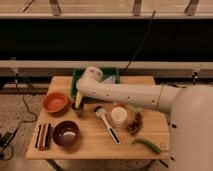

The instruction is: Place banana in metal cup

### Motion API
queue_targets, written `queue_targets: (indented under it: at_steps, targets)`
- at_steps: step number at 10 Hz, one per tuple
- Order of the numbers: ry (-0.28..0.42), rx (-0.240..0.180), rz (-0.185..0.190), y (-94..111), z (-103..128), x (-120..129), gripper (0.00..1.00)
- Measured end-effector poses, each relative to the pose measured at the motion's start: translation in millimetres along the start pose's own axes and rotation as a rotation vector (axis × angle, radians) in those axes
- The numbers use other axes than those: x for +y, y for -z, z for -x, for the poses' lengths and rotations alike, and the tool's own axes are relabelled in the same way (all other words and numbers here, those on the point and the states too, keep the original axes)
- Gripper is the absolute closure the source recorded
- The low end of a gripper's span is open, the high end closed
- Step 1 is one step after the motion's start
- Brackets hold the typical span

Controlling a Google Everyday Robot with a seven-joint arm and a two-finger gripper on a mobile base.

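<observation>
From my station I see the arm (125, 94) reaching from the right across the table (90, 147) toward its left half, with the claw (77, 104) hanging low just right of the orange bowl (55, 102) and in front of the green tray (95, 79). The banana (78, 98) shows as a slim, pale yellow strip, standing nearly upright with a slight lean, right at the claw. Its lower end drops into the dark patch where the metal cup (80, 111) sits, a small dull grey shape on the table just below the claw. I cannot make out the cup's rim well enough to say how deep the banana goes in it, or whether it rests on the bottom. I also cannot tell whether the claw is released or clenched, since it merges with the cup and the shadow under the arm. Nearer to me on the left stands a dark bowl (66, 134), and beside it lie a few dark and reddish bars (43, 136). To the right of the cup a white-handled utensil (108, 126) lies at a slant, next to a white round container (119, 116), with a reddish-brown cluster (135, 125) and a green vegetable (148, 145) further right.
</observation>
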State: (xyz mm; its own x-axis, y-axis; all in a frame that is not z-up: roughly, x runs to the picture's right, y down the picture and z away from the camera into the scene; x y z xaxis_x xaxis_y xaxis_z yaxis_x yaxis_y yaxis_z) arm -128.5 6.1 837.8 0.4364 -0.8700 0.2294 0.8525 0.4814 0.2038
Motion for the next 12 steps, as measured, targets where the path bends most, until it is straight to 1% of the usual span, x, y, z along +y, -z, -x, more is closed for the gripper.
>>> queue_targets:
  at_steps: [1, 2, 3, 8, 12]
  targets:
    - [-0.003, 0.0, 0.002, 0, 1, 2, 0.27]
    - [-0.007, 0.002, 0.002, 0, 2, 4, 0.21]
    - [-0.008, 0.002, 0.002, 1, 6, 4, 0.2]
    - [-0.017, -0.005, -0.006, 9, 15, 8, 0.2]
    - [-0.052, -0.003, -0.017, 26, 2, 9, 0.2]
